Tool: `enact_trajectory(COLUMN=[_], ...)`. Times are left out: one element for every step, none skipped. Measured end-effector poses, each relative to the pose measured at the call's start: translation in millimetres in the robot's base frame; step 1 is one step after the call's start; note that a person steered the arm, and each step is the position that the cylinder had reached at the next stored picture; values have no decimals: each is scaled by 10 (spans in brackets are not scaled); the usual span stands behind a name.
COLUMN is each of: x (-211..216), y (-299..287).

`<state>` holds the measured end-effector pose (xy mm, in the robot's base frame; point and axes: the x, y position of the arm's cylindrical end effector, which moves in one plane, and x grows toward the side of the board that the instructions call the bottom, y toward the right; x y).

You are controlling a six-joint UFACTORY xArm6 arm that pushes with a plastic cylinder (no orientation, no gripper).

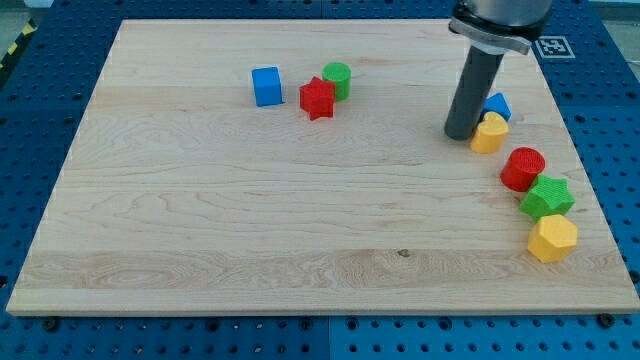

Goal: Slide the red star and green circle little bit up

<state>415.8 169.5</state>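
Apparently nothing of the job is done yet, judging by how things lie: the red star (317, 98) and the green circle (337, 79) sit touching each other near the top of the bench (200, 230), a little left of centre, the circle just above and to the right of the star, and nothing is in contact with either. A blue cube (266, 86) stands just to the star's left, slightly apart from it. My tip (460, 135) is well away from the pair, over on the view's right, resting on the wood right beside a yellow block (489, 133) and a blue block (496, 105) whose shapes I cannot make out fully. The end effector is a plain rod with no jaws, so it grasps nothing and only pushes; at this moment it seems to touch or nearly touch the yellow block, though I cannot tell which. Further down the right edge lie a red cylinder (523, 168), a green star (547, 197) and a yellow hexagon (552, 238) in a curved row. What is left, as I judge it, is the whole task: bring the tip across to the left, get below the star and circle, and nudge both toward the view's top.
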Motion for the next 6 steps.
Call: enact_trajectory(x=[74,122,122,122,113,-3], y=[159,228,132,-325,-1014,-1833])
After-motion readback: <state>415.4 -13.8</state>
